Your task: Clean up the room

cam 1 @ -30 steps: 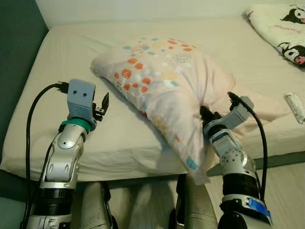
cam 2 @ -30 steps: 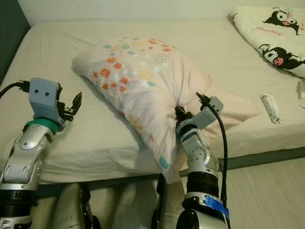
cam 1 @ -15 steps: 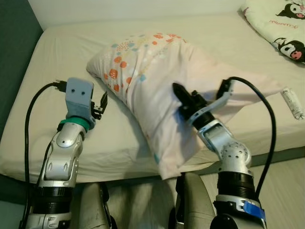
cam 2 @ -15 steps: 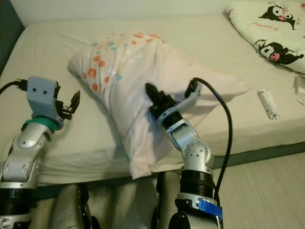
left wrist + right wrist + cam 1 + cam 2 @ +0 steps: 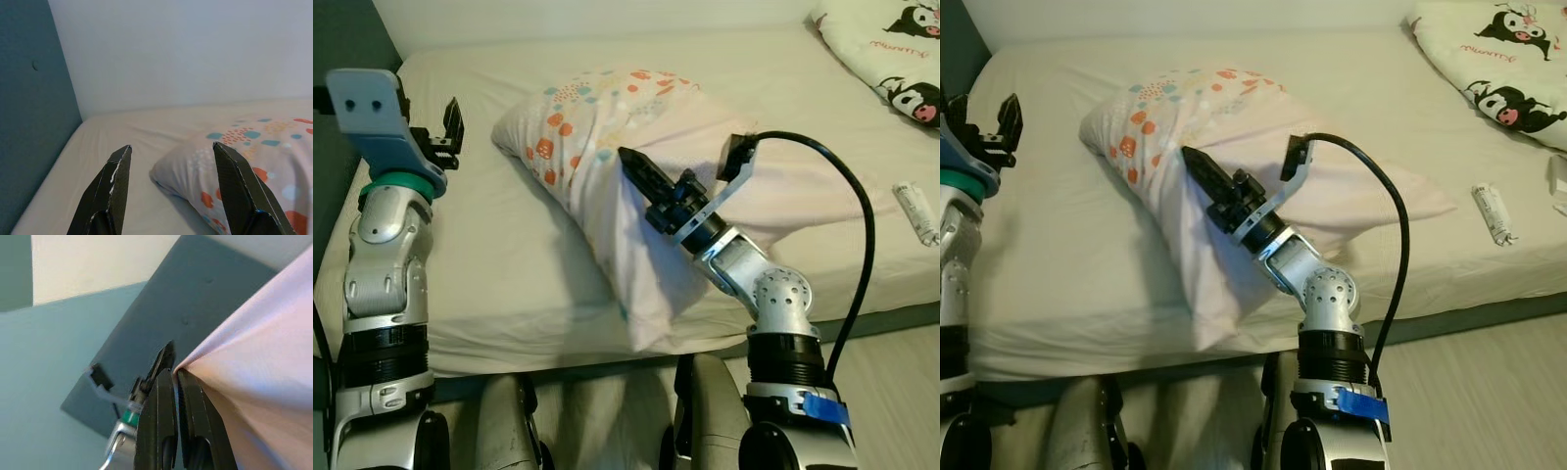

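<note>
Pinching a fold of the pillow near the front edge of the bed, right hand clamped on the pale cloth, case drawn taut in the right wrist view. Looks light, soft and floppy, sagging over the bed's near edge; likely to slump and slip if held by thin cloth alone, so better taken at a corner or with a thick bunch. Farther left, left hand raised, fingers apart, holding nothing.
</note>
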You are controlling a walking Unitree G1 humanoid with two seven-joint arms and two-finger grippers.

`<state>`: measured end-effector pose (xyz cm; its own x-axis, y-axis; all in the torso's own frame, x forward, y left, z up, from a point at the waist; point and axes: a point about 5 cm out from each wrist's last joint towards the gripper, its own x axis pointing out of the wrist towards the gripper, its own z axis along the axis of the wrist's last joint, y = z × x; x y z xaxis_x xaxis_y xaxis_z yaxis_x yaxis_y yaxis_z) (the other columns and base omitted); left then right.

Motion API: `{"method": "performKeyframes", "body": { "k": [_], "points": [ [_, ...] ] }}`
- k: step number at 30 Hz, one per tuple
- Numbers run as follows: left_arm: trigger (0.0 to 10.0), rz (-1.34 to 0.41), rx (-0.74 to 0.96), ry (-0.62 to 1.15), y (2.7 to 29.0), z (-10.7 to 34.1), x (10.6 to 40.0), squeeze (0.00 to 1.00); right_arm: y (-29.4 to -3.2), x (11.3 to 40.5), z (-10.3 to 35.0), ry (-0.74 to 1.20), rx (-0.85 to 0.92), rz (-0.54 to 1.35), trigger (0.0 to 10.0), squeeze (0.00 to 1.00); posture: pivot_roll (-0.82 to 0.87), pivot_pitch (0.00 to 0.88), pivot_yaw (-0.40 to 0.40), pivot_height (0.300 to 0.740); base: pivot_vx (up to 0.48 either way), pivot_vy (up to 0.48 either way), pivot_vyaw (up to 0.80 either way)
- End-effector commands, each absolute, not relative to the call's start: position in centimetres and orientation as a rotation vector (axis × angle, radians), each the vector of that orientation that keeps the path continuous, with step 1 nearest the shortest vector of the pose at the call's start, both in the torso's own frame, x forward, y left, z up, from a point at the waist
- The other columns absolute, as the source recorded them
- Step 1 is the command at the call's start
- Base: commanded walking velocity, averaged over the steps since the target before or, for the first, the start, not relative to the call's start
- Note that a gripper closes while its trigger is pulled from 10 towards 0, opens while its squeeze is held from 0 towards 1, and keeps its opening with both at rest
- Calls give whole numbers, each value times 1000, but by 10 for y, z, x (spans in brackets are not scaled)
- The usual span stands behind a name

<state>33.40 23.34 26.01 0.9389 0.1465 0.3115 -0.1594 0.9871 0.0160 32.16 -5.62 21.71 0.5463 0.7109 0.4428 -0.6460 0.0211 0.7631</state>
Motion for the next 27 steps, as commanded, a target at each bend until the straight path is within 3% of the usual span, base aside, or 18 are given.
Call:
{"method": "performKeyframes", "body": {
  "k": [1,5,11,15,16,17,19,22,24,25,26,27],
  "points": [
    [10000,140,32,-324,231,264,333,0,1,299,237,65,1282,1262,0,0,35,62,30,550,0,0,0],
    [10000,133,34,-318,229,261,333,0,7,293,235,83,1277,1295,0,0,34,61,29,550,0,0,0],
    [10000,122,20,-308,224,259,336,0,37,286,258,94,1182,1504,0,0,21,45,33,550,0,0,0],
    [10000,120,20,-309,224,260,336,0,39,290,263,85,1168,1505,0,0,21,45,33,550,0,0,0],
    [10000,116,20,-308,224,261,336,0,38,298,260,93,1127,1433,0,0,30,45,31,550,0,0,0],
    [10000,78,28,-270,224,258,337,0,32,310,248,92,997,1281,10000,0,31,48,31,550,0,0,0],
    [10000,-28,-18,-174,223,248,336,0,13,327,229,58,715,1010,10000,0,33,53,31,550,0,0,0],
    [10000,-28,-18,-174,223,248,336,0,13,327,229,58,715,1010,10000,0,33,53,31,550,0,0,0],
    [10000,-148,-60,-54,219,233,333,0,-29,346,224,-78,279,644,10000,0,35,59,36,550,0,0,0],
    [10000,-148,-60,-54,219,233,333,0,-29,346,224,-78,279,644,10000,0,35,59,36,550,0,0,0],
    [10000,-198,-88,4,213,223,331,0,-58,352,232,-173,112,453,10000,0,29,61,40,550,0,0,0],
    [10000,-198,-88,4,213,223,331,0,-58,352,232,-173,112,453,10000,0,29,61,40,550,0,0,0]
  ]
}}
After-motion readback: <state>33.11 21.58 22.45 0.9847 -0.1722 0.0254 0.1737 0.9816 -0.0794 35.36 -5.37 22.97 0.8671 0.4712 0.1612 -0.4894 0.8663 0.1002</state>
